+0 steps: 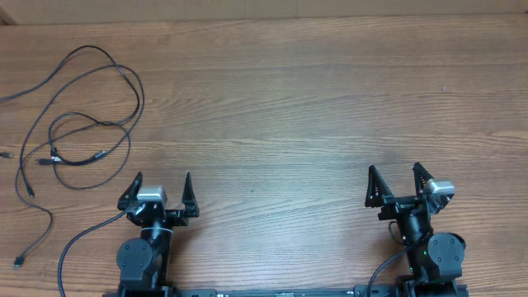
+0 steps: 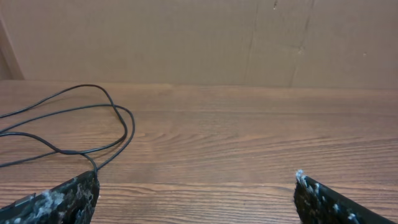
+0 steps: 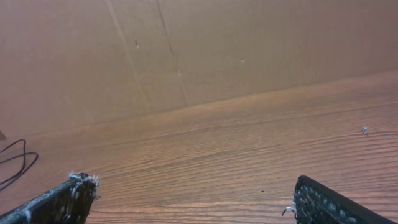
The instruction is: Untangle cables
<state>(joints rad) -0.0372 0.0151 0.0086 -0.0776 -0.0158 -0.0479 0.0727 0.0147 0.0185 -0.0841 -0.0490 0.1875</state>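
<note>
The cables (image 1: 91, 124) are thin black cords lying in loose crossed loops at the table's far left, with small plugs near the middle of the loops and a loose end trailing toward the front left. Part of the loops shows in the left wrist view (image 2: 93, 130) and a small bit in the right wrist view (image 3: 15, 163). My left gripper (image 1: 162, 183) is open and empty, just to the right of and nearer than the loops. My right gripper (image 1: 394, 175) is open and empty at the front right, far from the cables.
A brown cardboard wall (image 2: 199, 37) stands along the table's far edge. A thicker black robot cable (image 1: 78, 247) curves beside the left arm base. The wooden tabletop (image 1: 289, 107) stretches between the two arms.
</note>
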